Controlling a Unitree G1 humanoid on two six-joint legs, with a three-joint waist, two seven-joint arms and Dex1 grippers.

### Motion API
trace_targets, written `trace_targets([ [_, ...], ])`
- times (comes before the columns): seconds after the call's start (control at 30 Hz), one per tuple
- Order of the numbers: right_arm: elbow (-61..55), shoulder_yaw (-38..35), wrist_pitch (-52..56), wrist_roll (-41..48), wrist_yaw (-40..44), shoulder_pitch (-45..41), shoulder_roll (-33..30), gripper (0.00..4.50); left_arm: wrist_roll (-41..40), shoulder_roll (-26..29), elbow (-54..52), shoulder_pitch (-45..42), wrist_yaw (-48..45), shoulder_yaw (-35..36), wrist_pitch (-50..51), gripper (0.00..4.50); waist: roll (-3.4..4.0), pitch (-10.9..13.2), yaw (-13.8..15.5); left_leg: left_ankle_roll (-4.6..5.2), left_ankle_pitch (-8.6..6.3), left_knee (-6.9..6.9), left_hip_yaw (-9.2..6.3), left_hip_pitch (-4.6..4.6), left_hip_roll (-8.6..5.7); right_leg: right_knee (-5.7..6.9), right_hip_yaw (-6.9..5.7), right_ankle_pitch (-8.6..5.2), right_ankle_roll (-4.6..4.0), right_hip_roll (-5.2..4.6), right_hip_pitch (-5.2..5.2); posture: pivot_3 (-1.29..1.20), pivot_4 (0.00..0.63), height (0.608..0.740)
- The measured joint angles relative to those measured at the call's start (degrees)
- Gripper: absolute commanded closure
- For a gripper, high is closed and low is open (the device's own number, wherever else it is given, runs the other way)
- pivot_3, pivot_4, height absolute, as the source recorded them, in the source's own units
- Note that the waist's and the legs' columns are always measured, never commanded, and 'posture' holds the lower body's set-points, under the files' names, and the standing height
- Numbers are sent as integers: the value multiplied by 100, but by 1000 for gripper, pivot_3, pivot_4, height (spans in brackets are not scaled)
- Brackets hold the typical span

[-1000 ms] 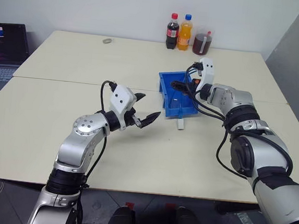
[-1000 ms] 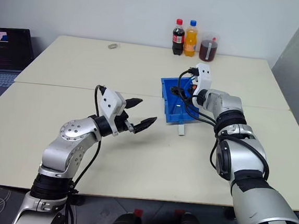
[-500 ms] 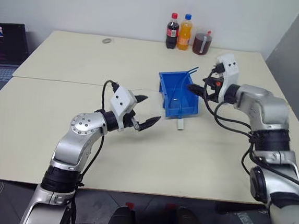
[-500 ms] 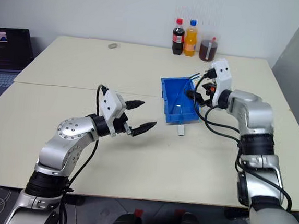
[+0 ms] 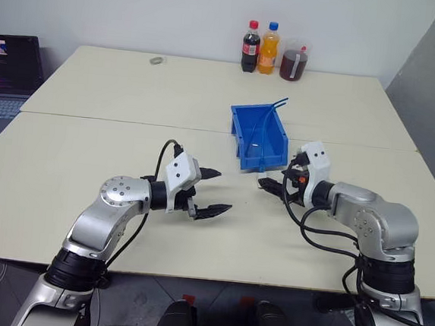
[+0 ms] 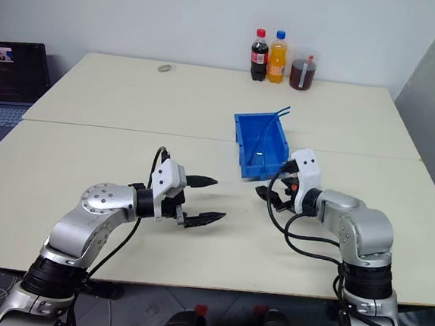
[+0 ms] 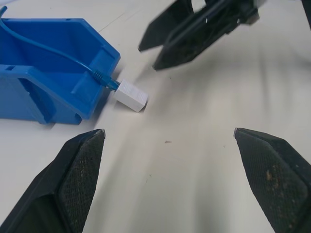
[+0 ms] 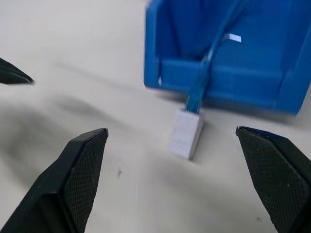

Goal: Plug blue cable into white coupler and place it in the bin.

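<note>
Left eye view: cream table (image 5: 89,144). Blue bin (image 5: 245,127) at centre. Blue cable (image 7: 58,53) runs through bin, over low front wall, plugged into white coupler (image 7: 130,94) lying on table just outside bin. Left gripper (image 5: 213,191) and right gripper (image 5: 273,185) near coupler, fingers spread wide, empty.

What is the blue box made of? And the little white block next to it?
The bin looks like hard moulded plastic: smooth, evenly blue, slightly shiny walls with crisp edges. The white coupler also looks like plastic: a matte, boxy block with clean corners. The blue cable seems rubbery-coated, since it bends.
</note>
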Motion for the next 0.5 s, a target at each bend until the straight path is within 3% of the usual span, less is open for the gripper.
trace_targets([
  [0.5,997,84,-580,-180,-655,-148,778,17,33,-24,10,121,115,-22,-59,0,0,0,-7,0,0,0,0,0,0,2,1,0,0,1,-1,0,150,740],
])
